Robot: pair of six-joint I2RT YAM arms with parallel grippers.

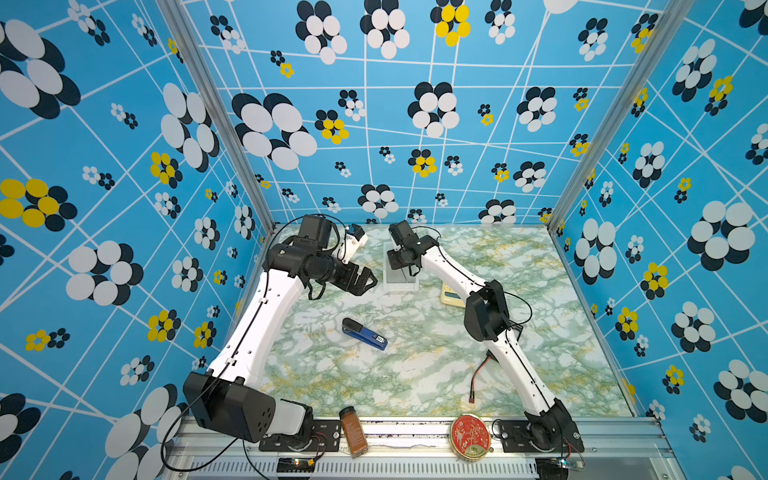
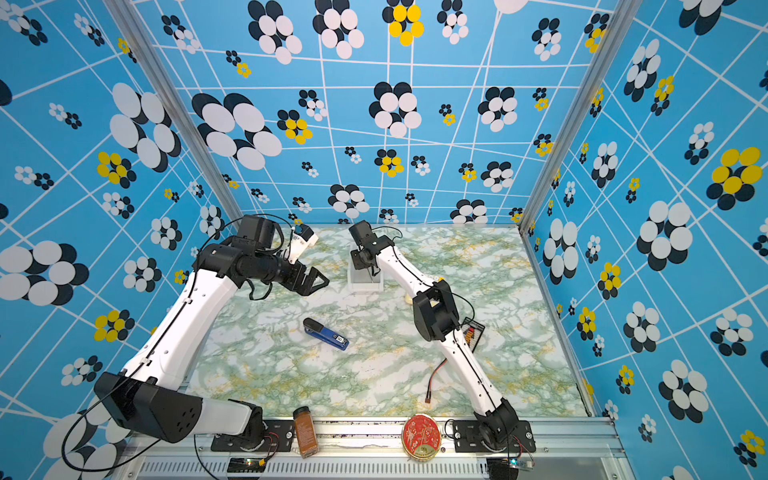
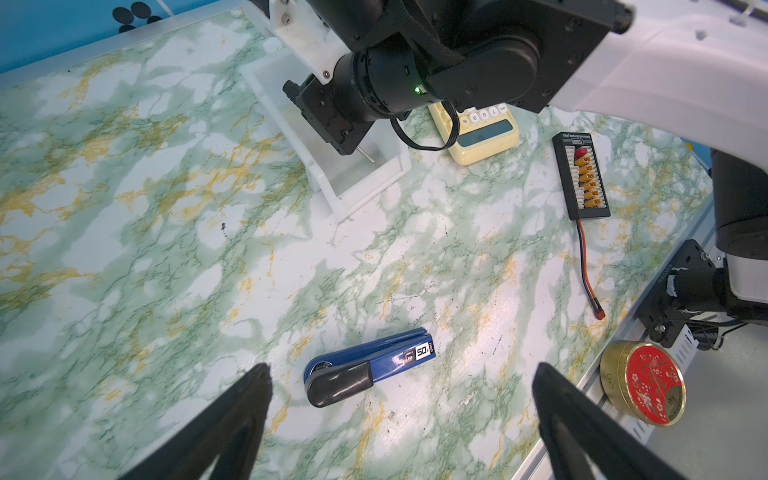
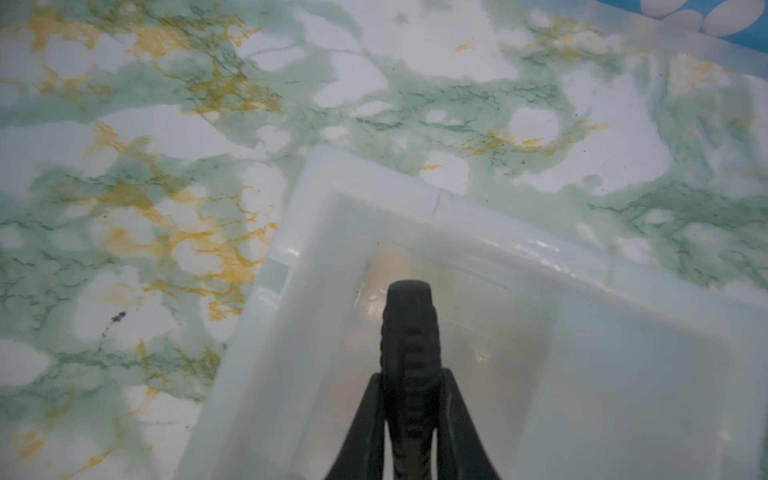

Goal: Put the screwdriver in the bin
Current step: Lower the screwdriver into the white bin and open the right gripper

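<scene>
My right gripper (image 4: 409, 380) is shut on the screwdriver (image 4: 409, 324), whose black ribbed handle stands between the fingers. It hangs over the inside of the bin (image 4: 374, 183), a white translucent tub near the table's back edge (image 1: 400, 286) (image 2: 365, 286). In the left wrist view the thin silver shaft of the screwdriver (image 3: 368, 157) pokes out of the right gripper (image 3: 332, 133) above the bin (image 3: 361, 191). My left gripper (image 1: 368, 280) (image 3: 401, 368) hangs open and empty left of the bin.
A blue-and-black stapler (image 1: 365, 333) (image 3: 370, 365) lies mid-table. A cream calculator (image 3: 482, 133) sits right of the bin, beside a black charging board (image 3: 582, 180) with a red-black lead. A spice jar (image 1: 353, 432) and a red tin (image 1: 470, 436) rest on the front rail.
</scene>
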